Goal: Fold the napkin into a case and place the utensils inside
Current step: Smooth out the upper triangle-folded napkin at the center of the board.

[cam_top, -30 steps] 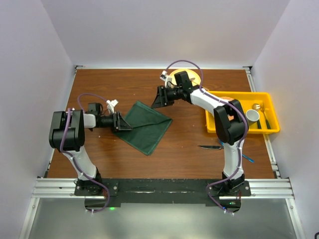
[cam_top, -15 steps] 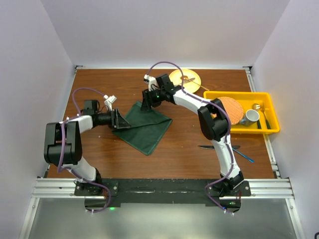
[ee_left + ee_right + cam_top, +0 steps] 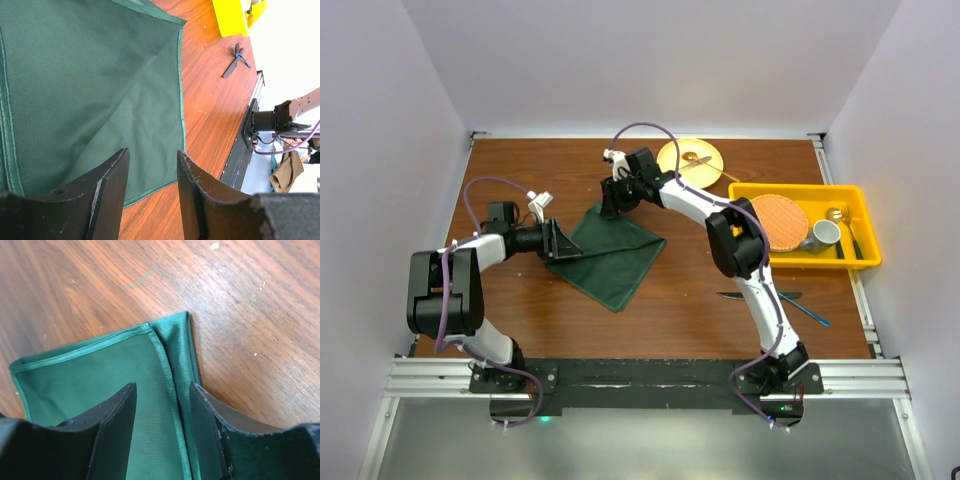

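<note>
Flanking the dark green napkin [image 3: 610,255], folded to a rough diamond left of centre on the wooden table [image 3: 680,320]. Poised at its left corner, left gripper [image 3: 563,243] with fingers [image 3: 107,190] spread, cloth showing in the gap, nothing pinched. Set over its far corner, right gripper [image 3: 611,203], fingers [image 3: 117,415] likewise parted astride the hemmed edge (two layers of hem visible there). Lying well apart to the right, near the front edge: dark-handled knife [image 3: 758,296] and blue fork [image 3: 807,313], just in front of the yellow tray [image 3: 860,262]. Sitting at the far edge, yellow plate [image 3: 672,158].
</note>
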Robot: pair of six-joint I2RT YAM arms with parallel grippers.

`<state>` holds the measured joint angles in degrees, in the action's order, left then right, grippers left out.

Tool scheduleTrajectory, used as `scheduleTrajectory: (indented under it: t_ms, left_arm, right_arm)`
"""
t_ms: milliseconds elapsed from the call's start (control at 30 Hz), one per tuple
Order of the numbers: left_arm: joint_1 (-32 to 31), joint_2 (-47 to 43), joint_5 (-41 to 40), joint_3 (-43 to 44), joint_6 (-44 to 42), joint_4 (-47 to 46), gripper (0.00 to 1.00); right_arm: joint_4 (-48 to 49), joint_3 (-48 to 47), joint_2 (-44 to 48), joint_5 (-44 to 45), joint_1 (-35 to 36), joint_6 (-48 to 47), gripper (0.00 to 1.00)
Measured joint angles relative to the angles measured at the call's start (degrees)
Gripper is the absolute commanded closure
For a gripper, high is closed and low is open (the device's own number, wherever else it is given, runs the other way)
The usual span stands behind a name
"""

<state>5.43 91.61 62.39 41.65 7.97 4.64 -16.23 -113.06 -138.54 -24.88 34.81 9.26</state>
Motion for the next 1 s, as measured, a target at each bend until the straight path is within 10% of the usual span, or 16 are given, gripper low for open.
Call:
scheduleTrajectory:
  t_ms: [700, 1000]
  left_arm:
    - [0.07, 0.00, -0.24, 0.00, 0.02, -0.31, 0.52]
    - [0.37, 0.07, -0.48, 0.00, 0.44, -0.33, 0.52]
  right_arm:
    - [-0.02, 0.17, -1.46, -0.15, 0.00, -1.84, 0.68]
    - [-0.07, 0.17, -1.44, -0.13, 0.00, -2.43, 0.97]
